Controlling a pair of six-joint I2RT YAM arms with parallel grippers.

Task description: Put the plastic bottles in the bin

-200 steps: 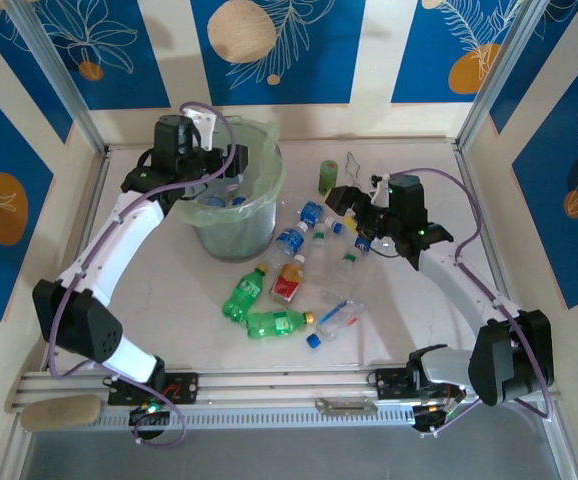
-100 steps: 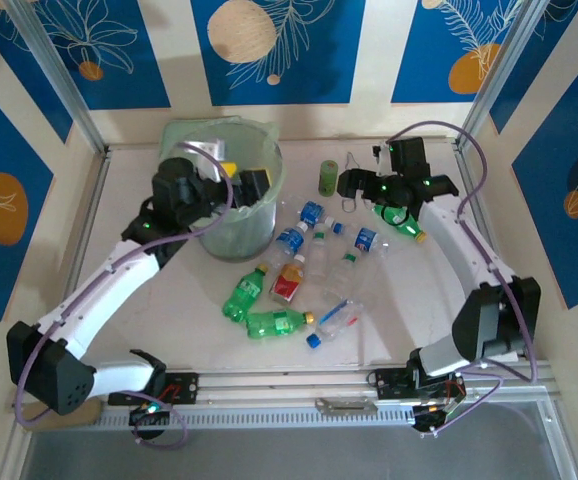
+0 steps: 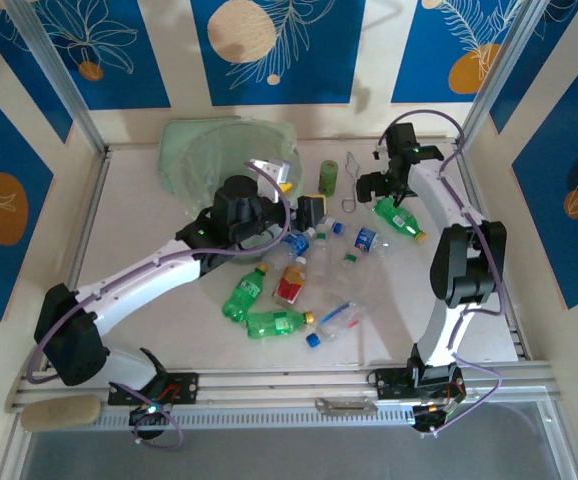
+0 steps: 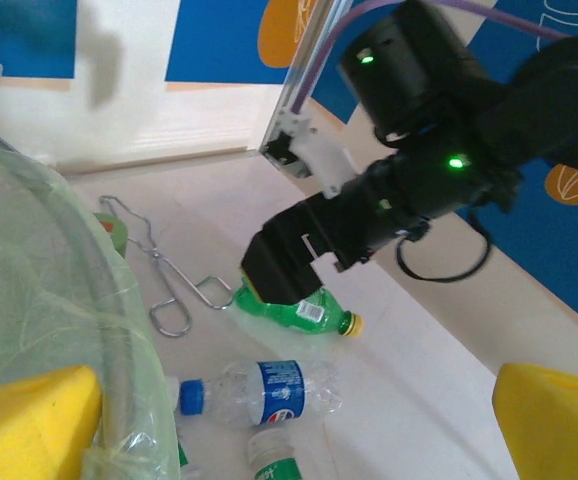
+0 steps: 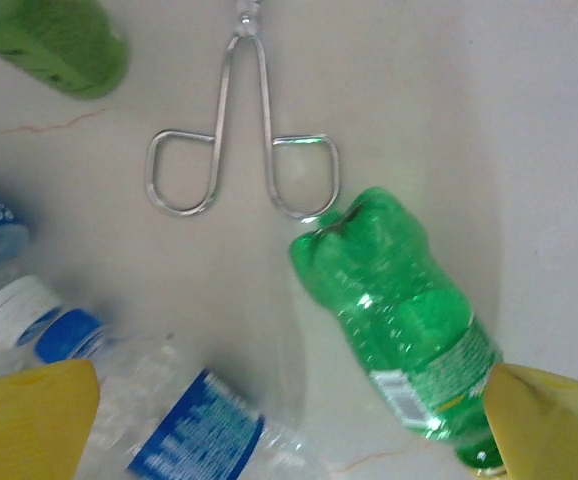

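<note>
Most of the job looks undone: many plastic bottles (image 3: 289, 287) lie scattered on the tabletop (image 3: 129, 200) beside the bin (image 3: 204, 150); the left fingers (image 4: 29, 420) are spread wide and empty near it; the right fingers (image 5: 549, 420) stand apart over a green bottle (image 5: 399, 320), not gripping.

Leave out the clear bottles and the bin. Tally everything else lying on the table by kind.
Green bottles: 3
Red-labelled bottle: 1
Olive-green cylinder: 1
Wire tongs: 1
Total: 6
</note>
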